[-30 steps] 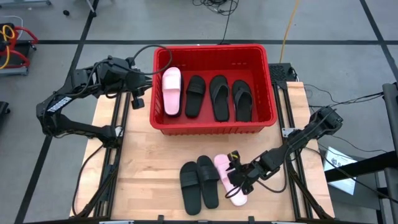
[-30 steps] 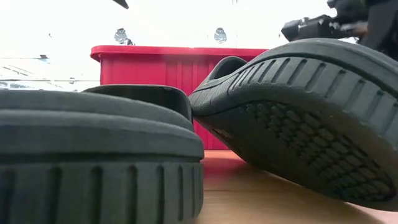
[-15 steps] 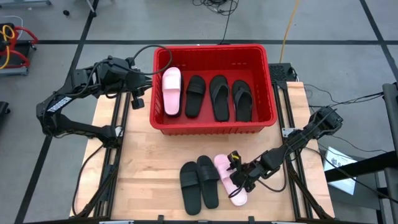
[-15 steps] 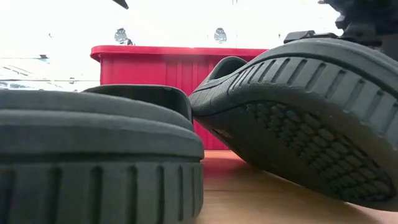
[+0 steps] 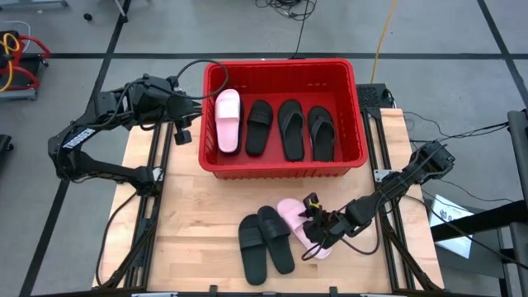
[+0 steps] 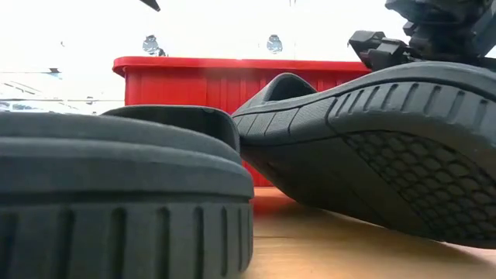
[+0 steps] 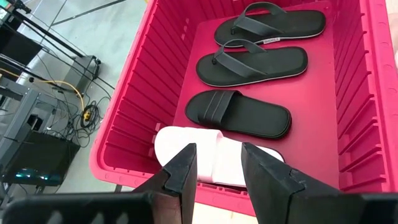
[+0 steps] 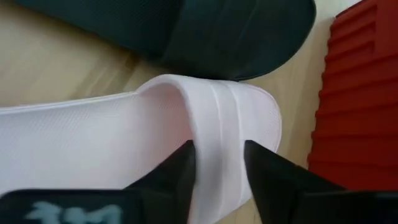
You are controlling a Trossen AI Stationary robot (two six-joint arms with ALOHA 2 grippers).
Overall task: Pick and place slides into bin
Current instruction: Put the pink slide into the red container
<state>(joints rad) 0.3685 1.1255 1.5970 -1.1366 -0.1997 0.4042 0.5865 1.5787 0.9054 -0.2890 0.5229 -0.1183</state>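
Note:
The red bin [image 5: 280, 161] at the table's far side holds one pale pink slide [image 5: 228, 120], one black band slide [image 5: 258, 127] and two black flip-flops [image 5: 305, 130]. Two black slides [image 5: 264, 243] lie on the wood near the front edge. Beside them on the right lies the second pink slide [image 5: 295, 221], on which my right gripper [image 5: 315, 233] is closing. My left gripper [image 5: 183, 132] hangs open and empty over the bin's left wall, above the pink slide inside [image 7: 211, 155]. In the low view the black slides' soles [image 6: 372, 155] fill the picture. My right gripper has the pink slide's band [image 8: 217, 124] between its two fingers, one fingertip [image 8: 180, 165] at the band's open heel-side edge, the other [image 8: 264, 171] on its toe side. The fingers come slanting down from the table's right. The slide lies askew; whether it is off the wood, I cannot tell.
The pink slide's toe end lies close against the right black slide [image 5: 277, 239]. Bare wood [image 5: 198, 214] lies between the bin and the slides on the table's left half. Cables and floor surround the table.
My right gripper has drawn a little toward the table's far edge with the pink slide, which has turned about: its toe end has swung toward the black slides. The right black slide has shifted and tipped a little in the low view.

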